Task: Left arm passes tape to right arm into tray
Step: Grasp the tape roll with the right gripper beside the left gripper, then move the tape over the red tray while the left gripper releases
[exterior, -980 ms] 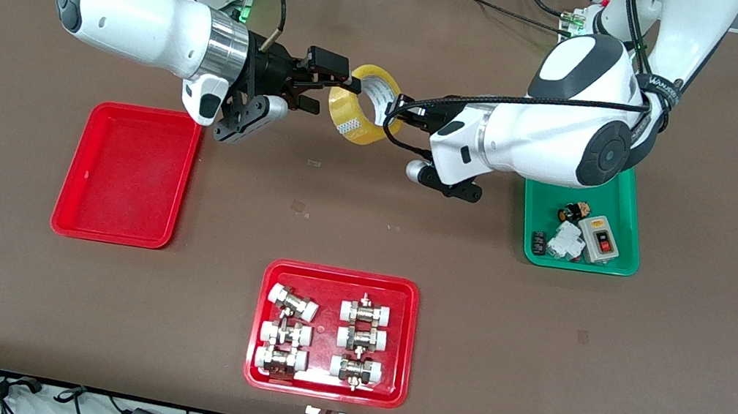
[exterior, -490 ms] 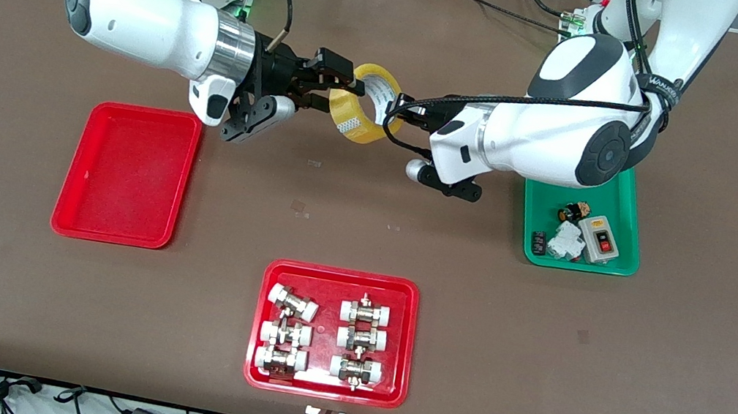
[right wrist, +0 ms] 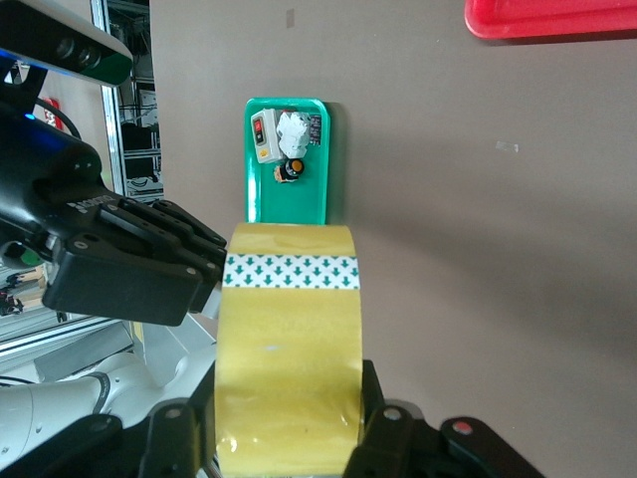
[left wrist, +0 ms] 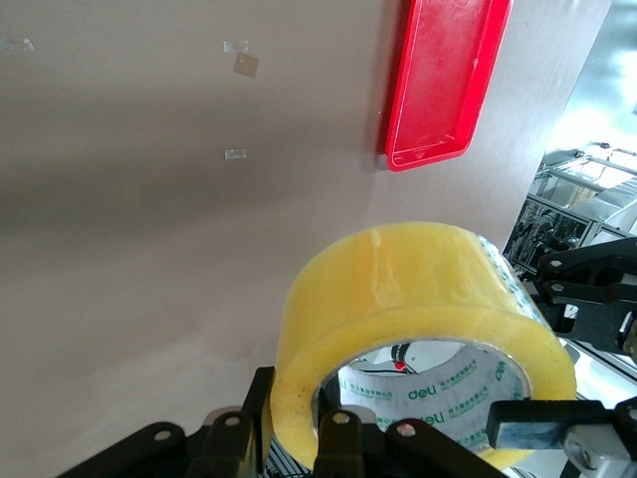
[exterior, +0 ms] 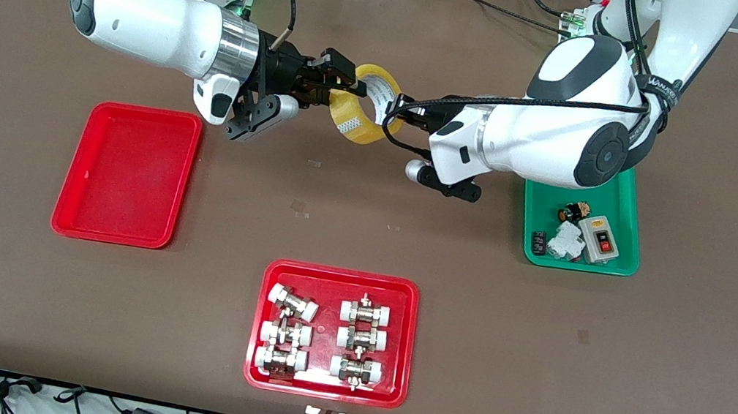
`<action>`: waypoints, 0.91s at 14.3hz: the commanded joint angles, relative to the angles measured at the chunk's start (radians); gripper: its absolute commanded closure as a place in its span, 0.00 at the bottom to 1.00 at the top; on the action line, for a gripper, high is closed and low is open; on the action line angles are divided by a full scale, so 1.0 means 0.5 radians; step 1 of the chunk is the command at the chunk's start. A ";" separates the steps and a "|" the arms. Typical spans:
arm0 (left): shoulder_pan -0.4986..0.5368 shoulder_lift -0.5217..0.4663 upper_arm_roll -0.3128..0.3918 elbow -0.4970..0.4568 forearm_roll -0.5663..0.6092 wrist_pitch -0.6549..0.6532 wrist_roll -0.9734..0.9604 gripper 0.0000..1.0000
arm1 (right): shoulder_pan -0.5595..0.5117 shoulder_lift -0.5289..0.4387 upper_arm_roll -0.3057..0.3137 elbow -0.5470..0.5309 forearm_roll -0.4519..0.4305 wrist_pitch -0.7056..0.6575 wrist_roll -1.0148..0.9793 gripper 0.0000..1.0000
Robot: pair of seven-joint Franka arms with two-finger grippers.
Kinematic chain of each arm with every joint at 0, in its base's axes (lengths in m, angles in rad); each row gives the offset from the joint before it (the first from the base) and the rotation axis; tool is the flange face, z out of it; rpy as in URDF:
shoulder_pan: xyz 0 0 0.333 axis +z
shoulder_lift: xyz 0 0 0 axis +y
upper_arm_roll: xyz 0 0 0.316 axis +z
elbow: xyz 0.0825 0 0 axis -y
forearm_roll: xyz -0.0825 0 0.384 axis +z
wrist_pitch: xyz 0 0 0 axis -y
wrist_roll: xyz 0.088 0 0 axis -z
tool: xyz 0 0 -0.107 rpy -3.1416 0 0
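The yellow tape (exterior: pixel 363 111) hangs in the air over the table's middle, held from both ends. My left gripper (exterior: pixel 395 112) is shut on the roll's wall, one finger inside the core and one outside (left wrist: pixel 299 418). My right gripper (exterior: pixel 338 87) is shut across the roll's width, with a finger against each flat side (right wrist: pixel 287 428). The tape (left wrist: pixel 418 289) fills the near part of the left wrist view, and its outer face (right wrist: pixel 289 339) fills the right wrist view. The red tray (exterior: pixel 126 174) lies at the right arm's end of the table, nearer the front camera than the grippers, with nothing in it (left wrist: pixel 443 85).
A green tray (exterior: pixel 619 195) with a switch box and small parts lies under the left arm's elbow. A wider red tray (exterior: pixel 341 277) with several white-capped fittings sits near the front edge. Bare brown table surrounds the trays.
My right gripper has moved in toward the tape and gone from open to shut on it. The left gripper and the tape have stayed in place.
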 commanded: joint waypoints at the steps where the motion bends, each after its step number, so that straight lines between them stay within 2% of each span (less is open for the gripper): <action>1: 0.018 -0.017 -0.012 0.036 -0.036 -0.045 0.001 1.00 | 0.012 0.018 -0.015 0.021 0.008 -0.006 -0.005 0.58; 2: 0.018 -0.017 -0.012 0.039 -0.027 -0.060 0.001 1.00 | 0.012 0.018 -0.015 0.021 0.008 -0.006 -0.008 0.58; 3: 0.021 -0.020 -0.012 0.039 -0.027 -0.100 -0.008 0.86 | 0.012 0.018 -0.015 0.021 0.008 -0.009 -0.008 0.58; 4: 0.027 -0.026 -0.009 0.039 -0.018 -0.127 -0.011 0.16 | 0.012 0.018 -0.015 0.021 0.008 -0.006 -0.008 0.59; 5: 0.033 -0.051 -0.006 0.036 -0.014 -0.137 -0.011 0.00 | 0.009 0.018 -0.015 0.021 0.008 -0.006 -0.011 0.59; 9: 0.226 -0.094 0.010 0.039 0.013 -0.381 0.001 0.00 | -0.015 0.021 -0.027 0.015 0.002 -0.012 -0.066 0.59; 11: 0.404 -0.094 -0.006 0.036 0.150 -0.611 0.065 0.00 | -0.082 0.039 -0.036 0.012 -0.007 -0.024 -0.084 0.59; 13: 0.493 -0.103 -0.003 0.033 0.350 -0.683 0.282 0.00 | -0.226 0.073 -0.036 0.009 -0.022 -0.033 -0.096 0.58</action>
